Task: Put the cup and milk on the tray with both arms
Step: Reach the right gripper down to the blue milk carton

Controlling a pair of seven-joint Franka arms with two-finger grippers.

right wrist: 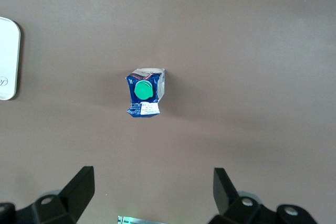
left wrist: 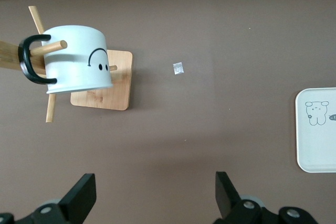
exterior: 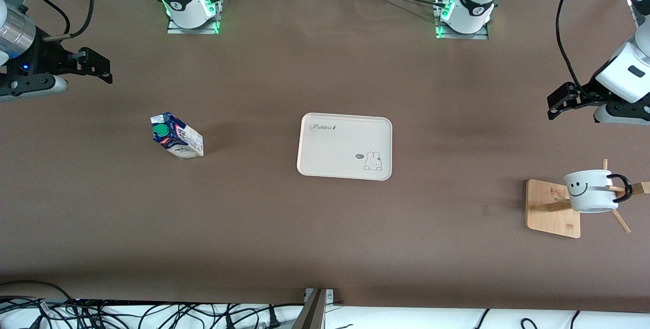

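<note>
The cream tray (exterior: 330,159) lies flat in the middle of the table. The milk carton (exterior: 176,136), blue and white with a green cap, stands toward the right arm's end. The white smiley cup (exterior: 589,192) hangs on a peg of a wooden rack (exterior: 551,212) toward the left arm's end. My left gripper (exterior: 558,101) is open and empty, up over the table at its end; its wrist view shows the cup (left wrist: 76,59) and a tray edge (left wrist: 317,140). My right gripper (exterior: 101,67) is open and empty over its end; its wrist view shows the milk (right wrist: 145,94).
The rack has a square wooden base (left wrist: 113,95) and several pegs sticking out. A small pale scrap (left wrist: 178,68) lies on the table between the rack and the tray. Cables (exterior: 152,314) run along the table edge nearest the front camera.
</note>
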